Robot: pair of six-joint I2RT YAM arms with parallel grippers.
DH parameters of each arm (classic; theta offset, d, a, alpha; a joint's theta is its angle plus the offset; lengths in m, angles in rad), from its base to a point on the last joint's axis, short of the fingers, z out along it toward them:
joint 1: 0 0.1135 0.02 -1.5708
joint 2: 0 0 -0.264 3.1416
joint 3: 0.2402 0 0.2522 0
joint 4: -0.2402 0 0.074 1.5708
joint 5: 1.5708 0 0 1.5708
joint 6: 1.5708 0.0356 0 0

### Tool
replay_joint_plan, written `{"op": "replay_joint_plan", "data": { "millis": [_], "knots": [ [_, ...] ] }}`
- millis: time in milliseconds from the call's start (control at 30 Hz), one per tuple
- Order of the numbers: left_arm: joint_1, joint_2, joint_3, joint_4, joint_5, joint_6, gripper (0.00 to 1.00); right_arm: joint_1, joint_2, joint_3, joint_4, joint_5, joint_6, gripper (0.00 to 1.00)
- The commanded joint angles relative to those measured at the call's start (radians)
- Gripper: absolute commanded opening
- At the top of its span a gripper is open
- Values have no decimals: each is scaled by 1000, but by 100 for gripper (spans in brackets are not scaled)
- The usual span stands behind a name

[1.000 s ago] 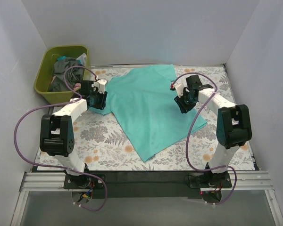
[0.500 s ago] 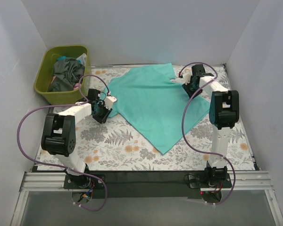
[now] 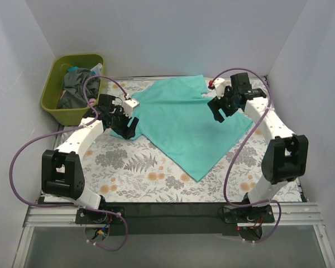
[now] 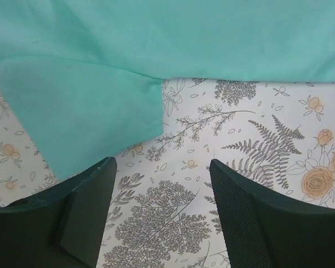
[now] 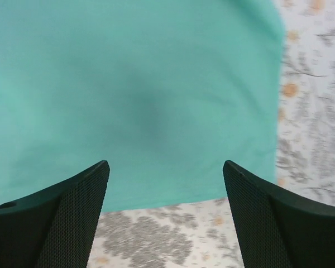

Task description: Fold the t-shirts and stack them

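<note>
Nothing is folded yet: the teal t-shirt (image 3: 184, 125) lies spread flat, the left gripper (image 4: 162, 167) and right gripper (image 5: 164, 167) gape empty over its edges, and more clothes (image 3: 78, 85) wait in the green bin (image 3: 49, 94) left of it.

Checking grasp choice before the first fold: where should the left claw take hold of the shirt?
The sleeve, at its hem edge. It lies flat on the table with that edge free and facing the open left claw. Probably best to come in low from the hem side, sliding one finger under the edge and pinching it.
</note>
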Motion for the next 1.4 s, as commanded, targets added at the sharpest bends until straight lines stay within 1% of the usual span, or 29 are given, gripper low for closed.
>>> {"op": "replay_joint_plan", "data": {
  "millis": [0, 33, 67, 133, 167, 200, 267, 333, 467, 500, 533, 600, 633, 700, 733, 767, 833, 867, 900, 933, 967, 1000, 1067, 1100, 1133, 1200, 1233, 1333, 1367],
  "knots": [
    [-7, 40, -36, 34, -7, 5, 63, 80, -93, -143, -82, -153, 52, 74],
    [-10, 42, -39, 50, -13, -4, 63, 93, -108, -203, -86, -175, 76, 69],
    [-16, 46, -47, 77, -20, -9, 61, 123, -130, -228, -91, -195, 87, 62],
    [-27, 63, -56, 102, -51, -10, 59, 157, -145, -281, -96, -224, 100, 55],
    [-36, 71, -58, 119, -59, -9, 57, 189, -159, -327, -94, -229, 103, 51],
    [-42, 89, -61, 131, -68, -12, 56, 203, -161, -343, -91, -228, 106, 49],
    [-56, 111, -62, 166, -97, -13, 54, 231, -153, -377, -91, -244, 118, 47],
    [-66, 152, -56, 186, -114, -12, 53, 244, -138, -392, -79, -264, 127, 47],
    [-87, 233, -41, 217, -154, 3, 48, 274, -118, -430, -51, -278, 147, 51],
    [-89, 247, -38, 217, -174, 6, 41, 277, -115, -444, -47, -278, 150, 52],
    [-89, 279, -26, 212, -184, 13, 38, 278, -106, -452, -44, -277, 150, 51],
    [-89, 295, -9, 205, -212, 17, 32, 280, -98, -466, -33, -272, 150, 52],
    [-89, 298, 2, 196, -214, 16, 24, 278, -92, -479, -30, -271, 149, 52],
    [-89, 304, 54, 153, -212, 31, 16, 280, -89, -493, -21, -255, 144, 52],
    [-89, 307, 88, 119, -209, 36, 4, 280, -89, -505, -17, -246, 143, 52],
    [-89, 315, 193, 25, -203, 39, 2, 278, -90, -510, -16, -237, 140, 52],
    [-89, 353, 316, -94, -165, 58, 1, 280, -98, -518, -13, -214, 137, 52],
    [-90, 368, 374, -213, -151, 71, 0, 280, -107, -525, -11, -209, 134, 51],
    [-89, 382, 475, -258, -142, 74, 0, 280, -110, -526, -11, -199, 132, 51],
    [-89, 414, 514, -304, -128, 89, 0, 278, -115, -527, -11, -192, 132, 51],
    [-90, 428, 546, -394, -106, 100, 0, 278, -122, -526, -11, -185, 130, 50],
    [-89, 441, 589, -430, -90, 115, 4, 278, -124, -526, -10, -162, 129, 50],
    [-84, 436, 574, -455, -63, 146, 19, 278, -130, -522, -8, -142, 127, 50],
    [-76, 424, 551, -438, -56, 149, 35, 278, -132, -518, -7, -130, 127, 50],
    [-66, 397, 499, -417, -48, 142, 43, 278, -135, -515, -5, -126, 129, 49],
    [-35, 376, 456, -343, -36, 128, 51, 278, -136, -506, -5, -123, 132, 49],
    [-26, 369, 421, -323, -37, 119, 55, 278, -136, -503, -4, -122, 132, 49],
    [6, 347, 366, -242, -42, 92, 54, 280, -124, -496, -1, -122, 130, 48],
    [19, 329, 317, -178, -49, 77, 54, 280, -116, -496, -2, -122, 130, 48]
  ]
}}
